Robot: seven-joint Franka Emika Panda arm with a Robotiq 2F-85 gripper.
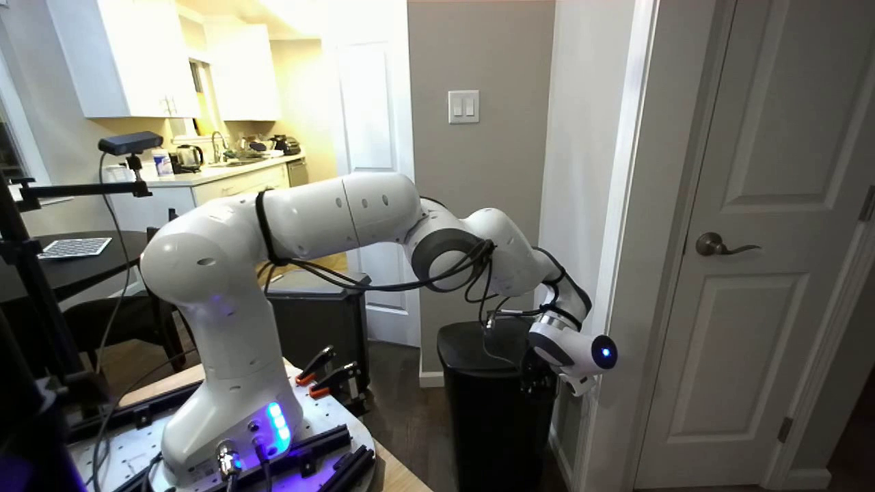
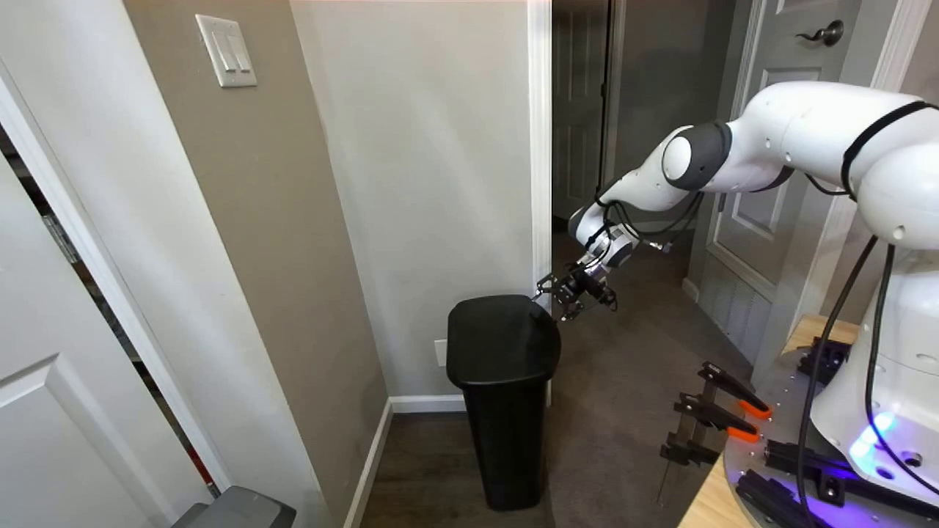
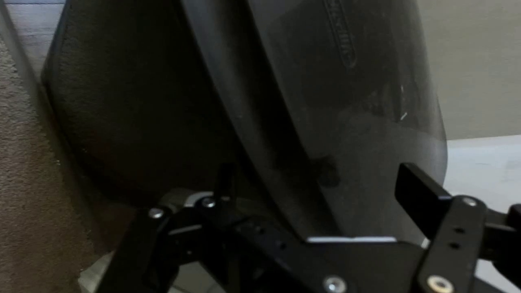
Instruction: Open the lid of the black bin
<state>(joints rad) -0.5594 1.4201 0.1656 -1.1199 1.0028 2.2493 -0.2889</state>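
The lid (image 2: 502, 339) lies flat on the black bin (image 2: 508, 447), which stands on the floor (image 2: 418, 469) near the pale wall (image 2: 440, 183). The claw (image 3: 316, 174) is spread wide at the lid's edge, its fingers (image 3: 421, 195) well apart. Whether they touch the lid, I cannot tell. The white arm (image 2: 645, 189) slants down to it.
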